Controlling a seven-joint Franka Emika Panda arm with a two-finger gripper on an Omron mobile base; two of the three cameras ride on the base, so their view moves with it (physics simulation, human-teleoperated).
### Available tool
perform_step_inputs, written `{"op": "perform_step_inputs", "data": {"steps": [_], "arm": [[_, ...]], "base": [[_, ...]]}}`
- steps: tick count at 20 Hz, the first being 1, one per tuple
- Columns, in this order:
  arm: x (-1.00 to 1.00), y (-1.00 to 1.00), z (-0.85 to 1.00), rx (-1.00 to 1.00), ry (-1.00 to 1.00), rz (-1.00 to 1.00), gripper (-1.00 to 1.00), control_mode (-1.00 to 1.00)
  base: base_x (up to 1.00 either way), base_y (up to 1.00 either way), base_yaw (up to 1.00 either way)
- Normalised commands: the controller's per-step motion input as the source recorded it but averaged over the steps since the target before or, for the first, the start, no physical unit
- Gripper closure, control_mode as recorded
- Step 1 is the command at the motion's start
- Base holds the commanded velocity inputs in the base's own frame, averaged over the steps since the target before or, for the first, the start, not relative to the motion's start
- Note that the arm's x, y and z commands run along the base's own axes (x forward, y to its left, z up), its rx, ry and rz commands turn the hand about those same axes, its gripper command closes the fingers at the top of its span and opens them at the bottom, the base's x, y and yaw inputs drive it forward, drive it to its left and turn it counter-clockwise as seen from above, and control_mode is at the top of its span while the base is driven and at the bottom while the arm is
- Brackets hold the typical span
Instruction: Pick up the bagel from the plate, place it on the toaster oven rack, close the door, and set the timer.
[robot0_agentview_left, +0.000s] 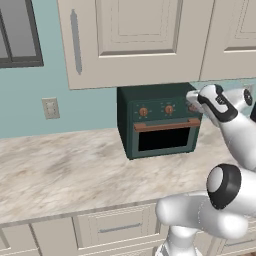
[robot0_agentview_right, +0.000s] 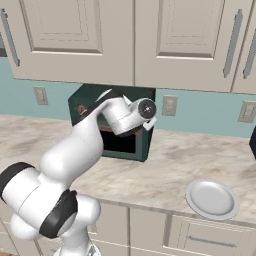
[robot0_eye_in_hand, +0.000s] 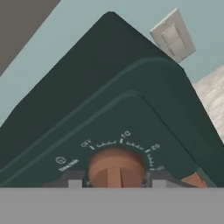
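Copper-orange round timer knob | rigid, smooth, slippery — grip flanks at three and nine o'clock | gripper jaws straddling knob, contact unclear

Arm reaches forward, jaws set around a knob.

Door shut; copper timer knob sits between the fingertips, seemingly touched; white plate lies bare.
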Motion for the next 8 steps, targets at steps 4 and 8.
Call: {"op": "perform_step_inputs", "data": {"steps": [4,8], "arm": [[-0.65,-0.32,0.13,0.04,0.05,-0.21,1.00,-1.00],[-0.63,-0.74,0.34,0.15,0.21,-0.30,1.00,-1.00]], "base": [[0.00,0.00,0.00],[0.00,0.00,0.00]]}}
